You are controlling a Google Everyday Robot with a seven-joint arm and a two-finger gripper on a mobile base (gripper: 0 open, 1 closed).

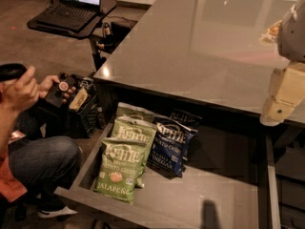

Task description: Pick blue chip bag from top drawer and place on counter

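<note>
Centre and top: table [205, 42], glossy grey, with light reflections on its surface and a dark front edge.

Below that front edge: drawer [214, 194], pulled out, wide and shallow, with its right half showing bare grey bottom.

In the left half of the drawer: blue bag [170, 144], dark navy with white lettering, lying face up and tilted. Its left side is tucked partly under the green bags, and its lower end points toward the drawer front.

Just beside it on the left: front green bag [119, 168] marked "Jalapeño", nearest the drawer's front lip. It overlaps a second green bag [138, 130] behind it. The edge of a third bag [129, 109] shows toward the back, under the table.

At the right border, above the table's front edge: tool [278, 109] at the lower end of the pale arm [293, 27], well apart from all the bags. Whether open or closed, and whether holding anything: cannot tell.

At left: seated person in jeans [43, 161], with a hand [21, 90] raised beside a small dark controller [59, 90].

Upper left: open laptop [76, 6] on a black stand [97, 30].
</note>
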